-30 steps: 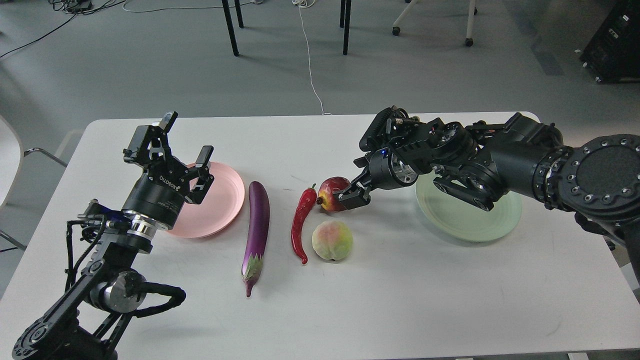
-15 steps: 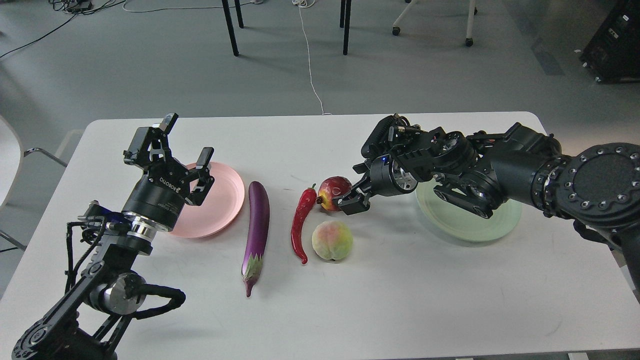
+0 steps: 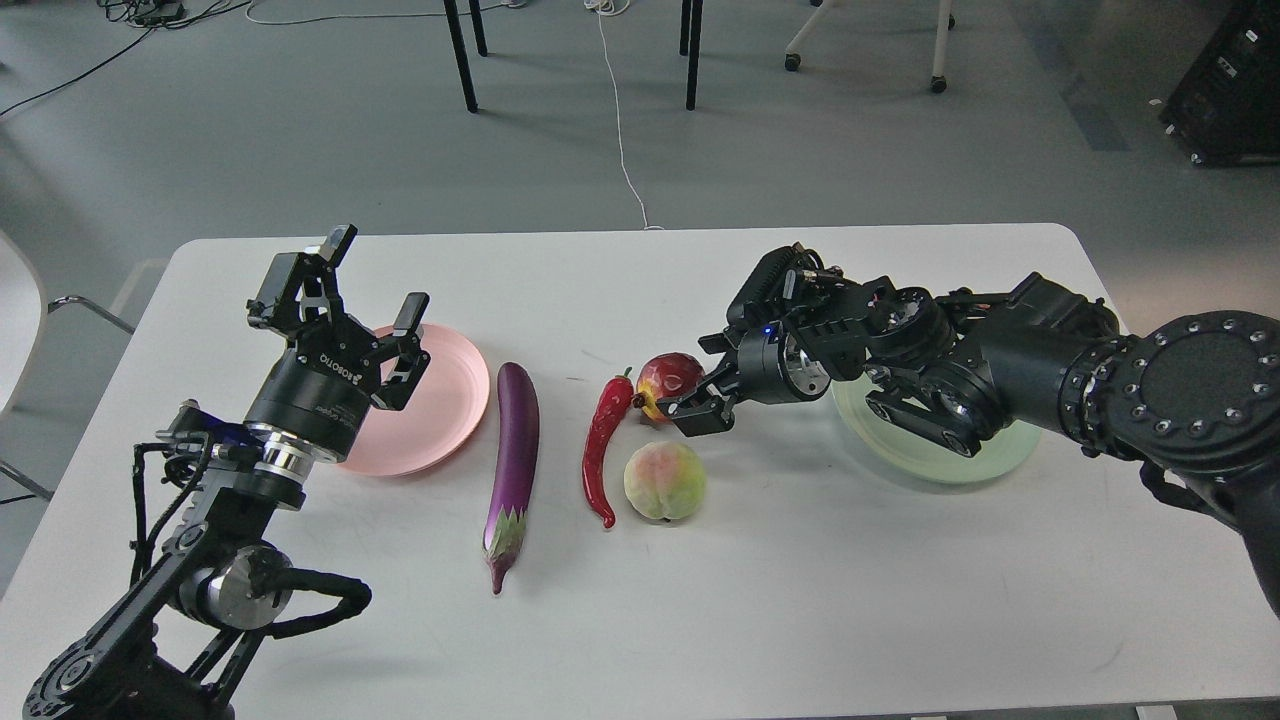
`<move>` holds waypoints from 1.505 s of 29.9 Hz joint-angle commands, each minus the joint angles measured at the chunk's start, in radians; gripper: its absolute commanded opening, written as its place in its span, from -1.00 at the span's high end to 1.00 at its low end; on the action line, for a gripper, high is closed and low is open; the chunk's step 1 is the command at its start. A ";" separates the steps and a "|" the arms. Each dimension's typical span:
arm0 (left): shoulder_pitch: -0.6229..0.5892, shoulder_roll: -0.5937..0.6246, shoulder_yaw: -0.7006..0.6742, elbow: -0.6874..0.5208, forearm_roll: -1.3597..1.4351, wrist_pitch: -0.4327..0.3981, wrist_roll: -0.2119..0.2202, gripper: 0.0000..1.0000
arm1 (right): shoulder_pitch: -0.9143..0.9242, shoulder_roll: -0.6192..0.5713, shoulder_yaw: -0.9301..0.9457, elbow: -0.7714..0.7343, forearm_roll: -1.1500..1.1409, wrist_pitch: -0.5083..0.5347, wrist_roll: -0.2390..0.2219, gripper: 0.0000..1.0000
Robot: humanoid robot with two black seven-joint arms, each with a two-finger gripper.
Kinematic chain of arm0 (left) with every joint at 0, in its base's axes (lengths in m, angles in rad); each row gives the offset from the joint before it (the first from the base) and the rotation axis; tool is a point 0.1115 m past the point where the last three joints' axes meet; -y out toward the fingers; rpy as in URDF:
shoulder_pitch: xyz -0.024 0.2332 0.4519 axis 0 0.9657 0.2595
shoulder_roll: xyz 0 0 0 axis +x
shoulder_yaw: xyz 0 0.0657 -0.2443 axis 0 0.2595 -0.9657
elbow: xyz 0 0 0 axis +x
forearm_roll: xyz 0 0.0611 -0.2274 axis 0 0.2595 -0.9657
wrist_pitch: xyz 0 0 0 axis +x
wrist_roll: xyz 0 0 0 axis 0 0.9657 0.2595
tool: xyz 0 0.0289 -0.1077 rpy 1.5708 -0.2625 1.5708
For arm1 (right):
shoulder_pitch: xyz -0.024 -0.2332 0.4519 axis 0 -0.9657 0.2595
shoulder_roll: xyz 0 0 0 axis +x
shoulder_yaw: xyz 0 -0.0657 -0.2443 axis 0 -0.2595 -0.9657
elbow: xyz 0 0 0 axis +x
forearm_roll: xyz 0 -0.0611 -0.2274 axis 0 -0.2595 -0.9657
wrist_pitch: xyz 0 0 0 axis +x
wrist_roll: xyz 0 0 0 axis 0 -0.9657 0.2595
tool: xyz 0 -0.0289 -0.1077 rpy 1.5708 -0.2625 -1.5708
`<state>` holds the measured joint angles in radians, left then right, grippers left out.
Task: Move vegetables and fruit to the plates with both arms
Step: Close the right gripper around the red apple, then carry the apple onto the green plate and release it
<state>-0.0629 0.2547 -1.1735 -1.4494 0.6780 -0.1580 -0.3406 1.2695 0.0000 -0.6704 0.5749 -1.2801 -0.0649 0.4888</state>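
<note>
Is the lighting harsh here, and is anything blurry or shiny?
Head view: soft, even light; faint shadows under the right pincer and peach. Glossy highlights streak the eggplant and chili pepper. Everything looks sharp; the table edges bow slightly.

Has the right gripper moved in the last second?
Yes, slightly. Against the pomegranate, which has not shifted, the right gripper has sunk lower, nearer the table's front edge, beside that fruit's right side. Its fingers look parted.
</note>
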 commanded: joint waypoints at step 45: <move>0.034 0.000 0.000 -0.028 0.002 0.000 0.000 -0.97 | 0.185 -0.259 0.005 0.249 0.030 -0.072 0.000 0.16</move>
<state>-0.0290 0.2554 -1.1752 -1.4772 0.6796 -0.1578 -0.3406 1.4123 -0.1488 -0.6570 0.7562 -1.2369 -0.1381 0.4887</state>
